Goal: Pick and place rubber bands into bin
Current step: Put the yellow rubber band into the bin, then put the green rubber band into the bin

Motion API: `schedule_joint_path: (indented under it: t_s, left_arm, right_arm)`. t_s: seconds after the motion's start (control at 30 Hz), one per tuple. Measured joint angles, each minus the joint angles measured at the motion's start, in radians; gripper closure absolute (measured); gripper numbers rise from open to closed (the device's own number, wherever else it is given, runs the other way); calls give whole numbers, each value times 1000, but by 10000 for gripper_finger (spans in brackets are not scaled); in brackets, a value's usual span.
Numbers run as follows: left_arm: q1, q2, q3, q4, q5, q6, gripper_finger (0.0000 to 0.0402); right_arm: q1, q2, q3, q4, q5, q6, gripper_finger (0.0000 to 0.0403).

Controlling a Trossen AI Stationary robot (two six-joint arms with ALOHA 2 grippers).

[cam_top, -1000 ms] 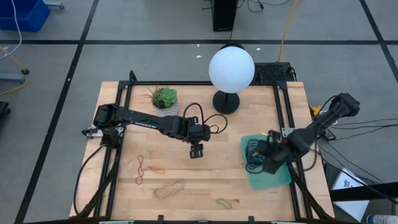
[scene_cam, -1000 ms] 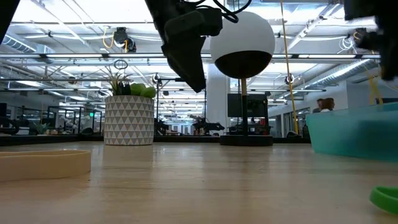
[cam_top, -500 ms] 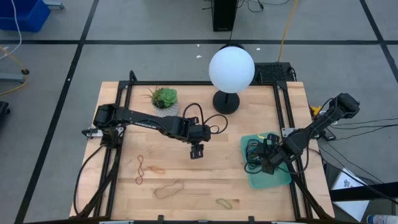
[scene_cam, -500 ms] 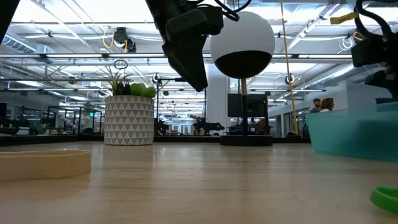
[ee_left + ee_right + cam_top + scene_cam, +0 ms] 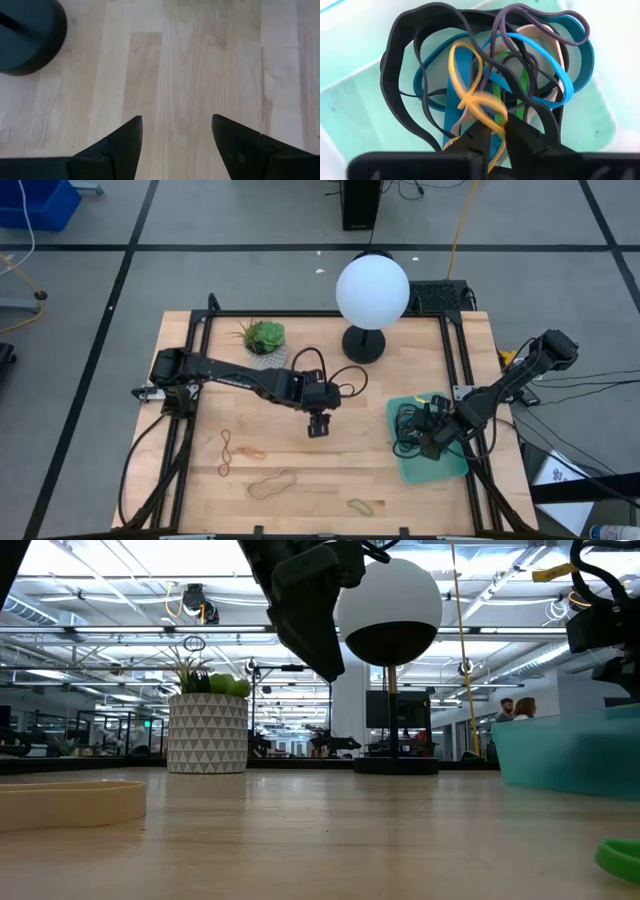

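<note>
Right tool point(image 5: 432, 442) sits over the bin point(image 5: 455, 465) at centre right of the high view. Right wrist view: its fingers point(image 5: 517, 134) nearly together, a yellow-orange band point(image 5: 472, 100) draped across the tips above the pile of rubber bands point(image 5: 520, 75). Cannot tell whether the band is pinched or already slipping free; judged to be at the release step.

Left tool point(image 5: 318, 425) hangs over bare bench point(image 5: 340, 470) mid-frame, fingers point(image 5: 122, 145) spread wide, nothing between them.

Progress, as judged: a good tangle of black, blue, tan, green and purple loops already in the bin.

Left on the bench, lower part of the high view:
- red and orange bands point(image 5: 232, 450), lower left
- tan band point(image 5: 272, 483), lower centre
- yellow-green band point(image 5: 360, 506), near the bottom edge

Roughly past halfway; several pickups remain. The lamp point(image 5: 371, 295) and plant pot point(image 5: 264, 338) stand at the far side, well apart from the loose bands.
</note>
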State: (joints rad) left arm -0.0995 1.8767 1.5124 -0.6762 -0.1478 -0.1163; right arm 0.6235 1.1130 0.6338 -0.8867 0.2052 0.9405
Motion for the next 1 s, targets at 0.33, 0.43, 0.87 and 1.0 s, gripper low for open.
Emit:
schedule_joint_path:
  t_s: [0.33,0.43,0.87,1.0]
  left_arm:
    - [-14,0,0,0,0,0,156]
    - [-14,1,0,-1,0,0,156]
    - [-13,1,-1,-52,0,-29,156]
    - [-18,1,-1,-80,0,-48,156]
  right_arm:
    - [0,-4,4,-16,0,-3,262]
    - [0,-17,28,-47,1,1,248]
    - [0,-44,229,-161,225,-169,246]
    - [0,-44,246,23,240,-378,243]
